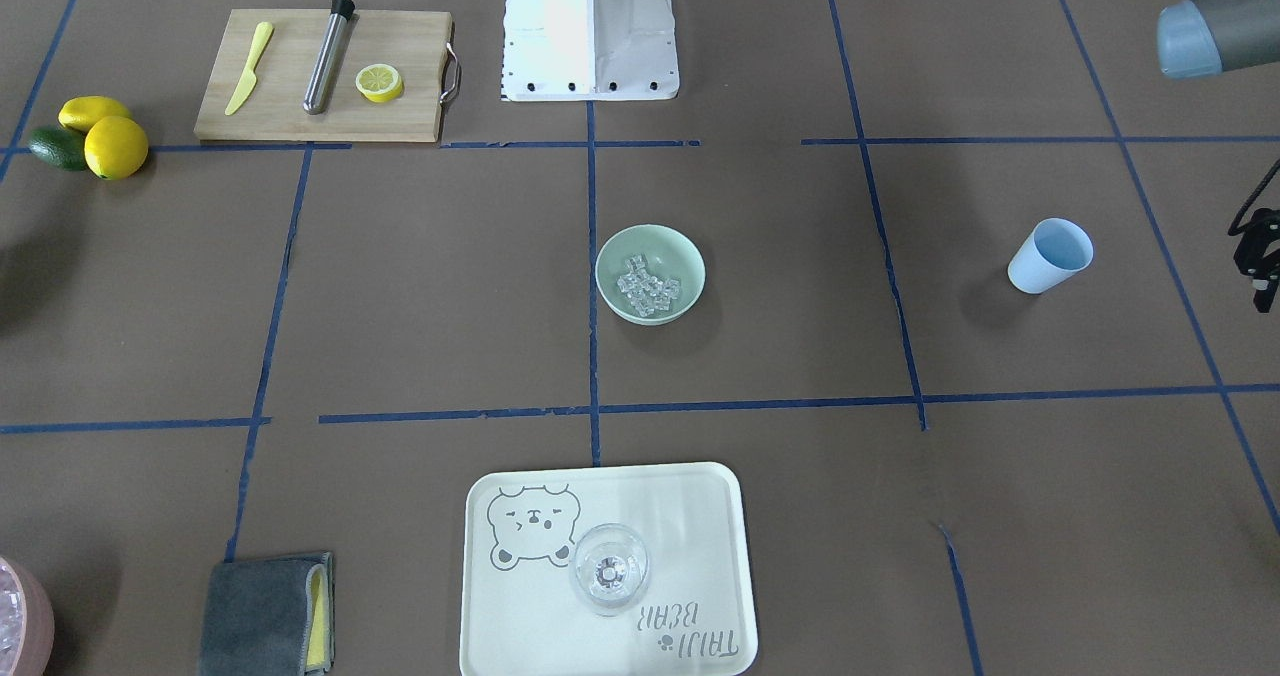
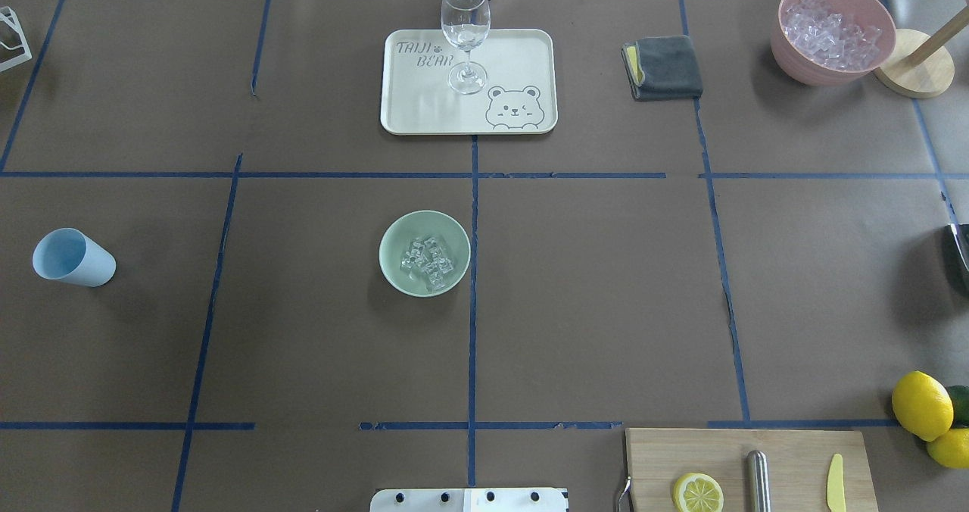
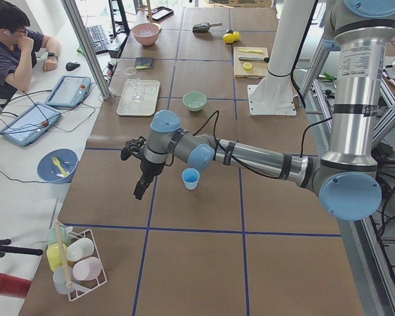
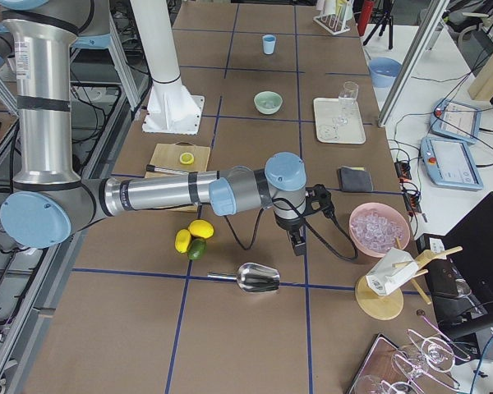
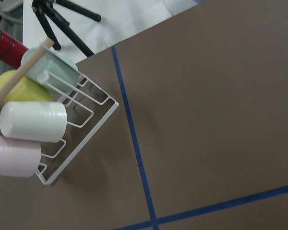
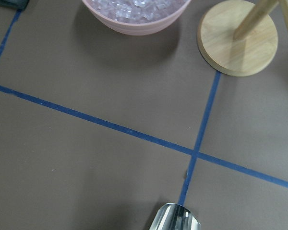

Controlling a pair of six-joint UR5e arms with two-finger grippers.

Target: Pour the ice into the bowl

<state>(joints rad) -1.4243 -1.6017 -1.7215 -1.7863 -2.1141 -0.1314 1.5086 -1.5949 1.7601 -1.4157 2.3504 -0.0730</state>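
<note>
I am watching the small clear ice cubes lying heaped inside the round pale mint-green bowl, which is sitting at the table's centre. The bowl is round, so no axis is steering the approach. Both arms are hanging well apart from it. The left gripper is pointing down near the upright light blue plastic cup, with the bowl off towards the robot's right. The right gripper is hovering near the shiny metal scoop at the far end. I am judging the left one slightly nearer. How far either jaw is parted I cannot tell; neither seems to be carrying anything.
</note>
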